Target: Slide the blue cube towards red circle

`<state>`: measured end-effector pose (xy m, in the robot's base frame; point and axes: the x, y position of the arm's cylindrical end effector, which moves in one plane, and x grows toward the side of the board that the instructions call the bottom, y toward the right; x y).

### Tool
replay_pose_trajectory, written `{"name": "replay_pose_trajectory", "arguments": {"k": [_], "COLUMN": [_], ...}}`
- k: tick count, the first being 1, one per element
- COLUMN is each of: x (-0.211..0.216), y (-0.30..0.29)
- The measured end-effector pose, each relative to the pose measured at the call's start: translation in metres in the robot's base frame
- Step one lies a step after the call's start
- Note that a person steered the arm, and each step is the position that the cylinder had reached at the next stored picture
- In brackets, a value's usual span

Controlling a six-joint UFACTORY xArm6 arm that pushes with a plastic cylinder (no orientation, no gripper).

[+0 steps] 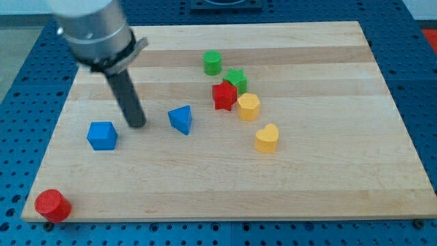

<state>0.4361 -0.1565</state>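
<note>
While my tip [137, 124] stands up-right of the blue cube [102, 135], no pincer visible, red circle [52, 205] bottom-left.

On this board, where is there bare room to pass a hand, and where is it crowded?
Bare: the view's right side beyond the yellow heart, and the bottom strip between it and the red circle. Crowded: the cluster of green cylinder, green star, red star and yellow hexagon.
</note>
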Motion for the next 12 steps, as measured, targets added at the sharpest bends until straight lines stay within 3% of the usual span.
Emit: {"name": "replay_pose_trajectory", "arguments": {"k": [3, 6, 8, 9, 10, 12], "x": [0.003, 0.079, 0.071, 0.045, 0.080, 0.104], "y": [-0.068, -0.069, -0.068, -0.036, -0.023, -0.038]}}
